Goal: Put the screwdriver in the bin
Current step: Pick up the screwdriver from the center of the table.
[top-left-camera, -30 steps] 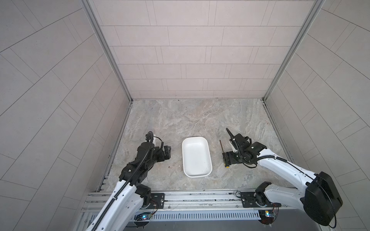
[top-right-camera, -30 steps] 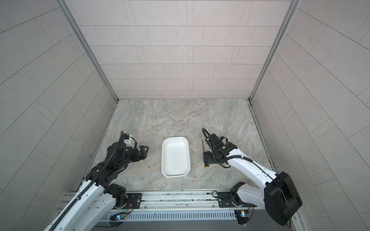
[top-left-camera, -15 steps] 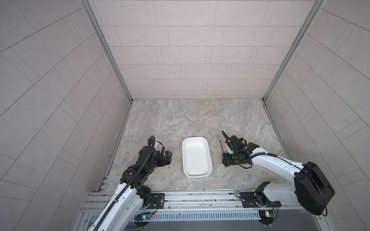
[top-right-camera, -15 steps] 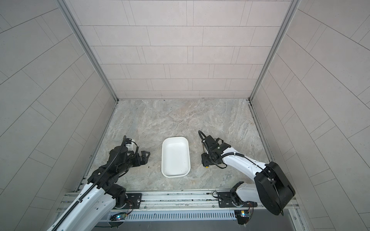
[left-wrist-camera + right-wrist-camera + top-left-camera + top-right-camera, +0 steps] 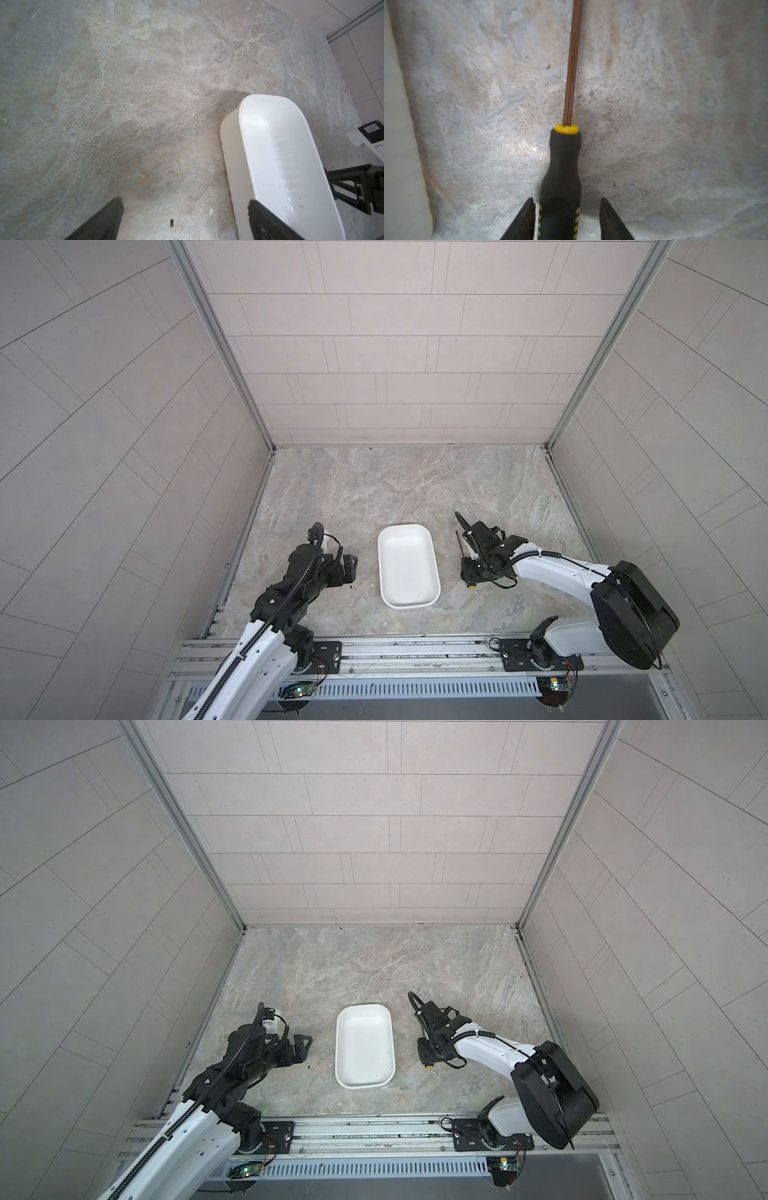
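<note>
In the right wrist view, the right gripper [image 5: 566, 200] is straddling the screwdriver [image 5: 562, 166] at the bottom of the frame. Its two black jaws are standing apart, one on each side of the handle, with a thin gap on the left and a wider one on the right, so they are not clamping it. The handle, a matte black waisted grip with rows of yellow dashes, is lying on the table [image 5: 675, 124]. It is running up the frame to a yellow collar, and the thin brownish shaft is continuing past that and out of the top edge.

In the left wrist view, the left gripper [image 5: 185, 204] is showing at the bottom of the frame, its jaws wide apart with only table between them. One jaw is sitting in front of the bin [image 5: 280, 155].

In both top views the screwdriver [image 5: 460, 542] is lying right of centre, near the bin [image 5: 407, 564] but outside it. Its yellow cap is pointing down the frame, and its middle is hidden under the right gripper. The bin is a shallow, glossy white plastic tray with rounded corners and a few dark specks inside. The table is looking like mottled grey-beige stone, rough in grain. Beyond it, pale tiled walls [image 5: 395, 344] are rising between metal corner posts [image 5: 220, 344].
</note>
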Motion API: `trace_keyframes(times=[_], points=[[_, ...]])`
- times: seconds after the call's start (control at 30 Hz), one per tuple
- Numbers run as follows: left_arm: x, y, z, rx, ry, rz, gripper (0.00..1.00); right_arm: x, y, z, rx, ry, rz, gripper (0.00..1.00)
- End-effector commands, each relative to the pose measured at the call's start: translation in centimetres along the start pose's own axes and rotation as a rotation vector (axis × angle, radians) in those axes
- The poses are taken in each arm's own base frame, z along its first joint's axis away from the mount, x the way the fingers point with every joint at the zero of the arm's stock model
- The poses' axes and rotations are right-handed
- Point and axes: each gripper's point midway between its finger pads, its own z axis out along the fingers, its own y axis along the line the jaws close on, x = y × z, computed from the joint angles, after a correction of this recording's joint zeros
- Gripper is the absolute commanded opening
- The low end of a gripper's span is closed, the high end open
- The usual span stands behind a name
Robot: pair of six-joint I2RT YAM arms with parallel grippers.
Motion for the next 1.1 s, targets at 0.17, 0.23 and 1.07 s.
trace_keyframes(times=[0.17,0.23,1.07], points=[[0.3,-0.6,0.2,0.037,0.007,0.032,1.00,0.3,-0.3,0.3,0.025,0.013,-0.013,0.26],[0.4,-0.7,0.3,0.043,0.012,0.035,1.00,0.4,-0.4,0.2,0.027,0.014,-0.014,0.17],[0.9,-2.1,0.5,0.127,0.041,0.062,1.00,-2.8,7.9,-14.6,-0.407,-0.291,0.045,0.00]])
